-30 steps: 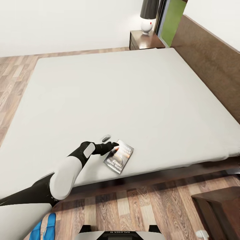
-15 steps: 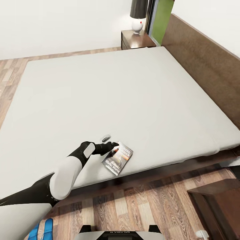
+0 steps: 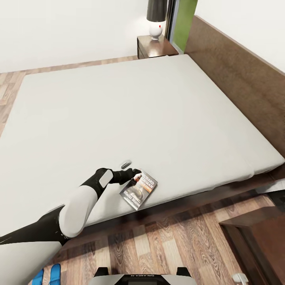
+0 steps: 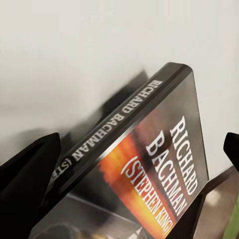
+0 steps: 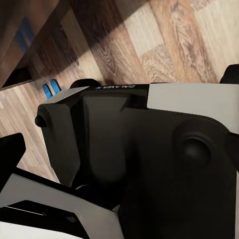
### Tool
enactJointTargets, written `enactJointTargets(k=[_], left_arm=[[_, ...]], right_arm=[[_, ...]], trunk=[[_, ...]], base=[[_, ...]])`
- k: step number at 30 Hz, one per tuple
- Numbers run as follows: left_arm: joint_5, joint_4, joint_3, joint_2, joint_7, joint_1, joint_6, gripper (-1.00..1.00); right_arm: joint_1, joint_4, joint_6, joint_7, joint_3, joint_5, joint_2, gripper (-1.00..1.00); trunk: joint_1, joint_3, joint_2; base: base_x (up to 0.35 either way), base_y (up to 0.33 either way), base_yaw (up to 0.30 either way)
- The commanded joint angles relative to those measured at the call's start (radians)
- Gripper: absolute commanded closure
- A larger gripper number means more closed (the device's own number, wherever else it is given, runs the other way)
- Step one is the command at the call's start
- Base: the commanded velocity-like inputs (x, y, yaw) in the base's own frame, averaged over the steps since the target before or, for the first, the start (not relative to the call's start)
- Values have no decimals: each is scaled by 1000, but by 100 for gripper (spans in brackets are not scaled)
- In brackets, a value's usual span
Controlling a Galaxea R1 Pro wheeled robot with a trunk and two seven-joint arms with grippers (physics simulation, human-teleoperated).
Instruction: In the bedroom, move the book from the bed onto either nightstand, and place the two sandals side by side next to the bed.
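The book [image 3: 139,189] has a dark cover with an orange band and hangs tilted over the near edge of the bed [image 3: 130,107]. My left gripper [image 3: 133,173] is shut on its upper end. In the left wrist view the book [image 4: 149,164] reads "Richard Bachman", sits between both black fingers [image 4: 27,172] and casts a shadow on the grey mattress [image 4: 99,45]. The two sandals [image 3: 47,275] lie side by side on the floor at the bottom left, and the blue sandals [image 5: 51,89] also show past my base. My right gripper [image 5: 119,114] is open over my base. A nightstand [image 3: 155,46] with a lamp stands at the bed's far corner.
The brown headboard [image 3: 241,75] runs along the right side of the bed. Dark-brown furniture [image 3: 257,237] stands on the wooden floor [image 3: 174,241] at the bottom right, with a white round object [image 3: 239,278] by it. My base [image 3: 142,279] faces the bed's near edge.
The whole view has swung, so the bed and nightstand sit further left in the picture. My left gripper and the book kept their place in view and now stand at the mattress edge.
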Motion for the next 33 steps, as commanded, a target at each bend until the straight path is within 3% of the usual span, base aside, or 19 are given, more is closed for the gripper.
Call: enactJointTargets(k=[1, 33], left_arm=[[0, -1, 0, 0, 3, 0, 8, -100], [0, -1, 0, 0, 3, 0, 8, -100]], right_arm=[[0, 1, 3, 3, 2, -6, 0, -100], [0, 1, 3, 3, 2, -6, 0, -100]], trunk=[[0, -1, 0], [0, -1, 0]], base=[[-38, 0, -1], [-61, 0, 0]])
